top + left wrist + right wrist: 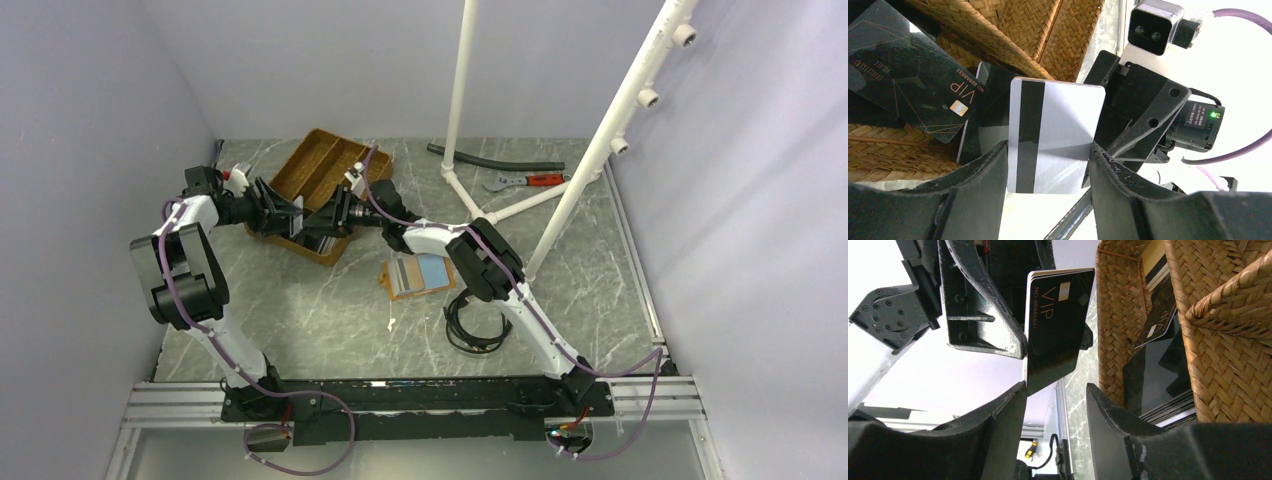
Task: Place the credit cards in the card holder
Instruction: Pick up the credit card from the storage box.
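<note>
A small stack of cards pinched by the tray (310,165), wallet (420,274) apart on the table (330,300).
The left gripper (1048,150) clamps the stack by its long edges: white back with a black stripe, black face reading "VIP". The right gripper (1055,387) has its jaws spread around the stack's lower corner. More cards (913,85) lie in the tray, one also marked "VIP". The wallet lies open.

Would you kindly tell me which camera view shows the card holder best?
The top external view: the card holder lies open on the table beside the right arm, its pale blue inner pockets up. Neither wrist view shows it; they face the woven tray and cards.
</note>
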You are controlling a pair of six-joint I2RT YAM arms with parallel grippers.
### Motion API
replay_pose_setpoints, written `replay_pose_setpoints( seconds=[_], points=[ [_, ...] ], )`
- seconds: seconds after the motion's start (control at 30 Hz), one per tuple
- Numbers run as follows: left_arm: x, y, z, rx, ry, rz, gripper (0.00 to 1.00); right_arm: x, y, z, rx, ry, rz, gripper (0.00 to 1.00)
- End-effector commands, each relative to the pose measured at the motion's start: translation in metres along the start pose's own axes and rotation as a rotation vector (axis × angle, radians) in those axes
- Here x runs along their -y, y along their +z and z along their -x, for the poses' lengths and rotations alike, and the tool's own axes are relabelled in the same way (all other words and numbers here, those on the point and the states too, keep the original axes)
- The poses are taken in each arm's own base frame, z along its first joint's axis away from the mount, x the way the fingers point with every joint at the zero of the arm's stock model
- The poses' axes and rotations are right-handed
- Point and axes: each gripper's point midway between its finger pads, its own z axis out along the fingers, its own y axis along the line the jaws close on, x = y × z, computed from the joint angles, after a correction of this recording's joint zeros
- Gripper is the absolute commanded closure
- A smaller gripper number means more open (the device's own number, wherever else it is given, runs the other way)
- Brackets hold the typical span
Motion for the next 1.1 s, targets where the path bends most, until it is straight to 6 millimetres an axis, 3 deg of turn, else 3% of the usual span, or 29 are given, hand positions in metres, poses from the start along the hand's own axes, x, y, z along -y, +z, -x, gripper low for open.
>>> replay_pose_setpoints(
  seconds=[0.0, 0.53, 0.77, 1.07],
  points=[
    [0.01, 0.0, -0.001, -0.01, 0.011, -0.065, 0.77, -0.024, 0.0, 0.012, 0.018, -0.02, 0.101, 0.51],
    [0.012, -0.001, -0.001, -0.01, 0.011, -0.078, 0.79, -0.011, -0.002, 0.012, 0.008, -0.013, 0.065, 0.66],
    [0.009, 0.0, -0.002, -0.012, 0.009, -0.057, 0.79, -0.043, -0.013, 0.017, 0.045, -0.056, 0.158, 0.5],
    [0.012, 0.001, -0.004, -0.02, 0.017, -0.067, 0.8, -0.04, -0.01, 0.02, 0.051, -0.037, 0.158, 0.47]
  ],
)
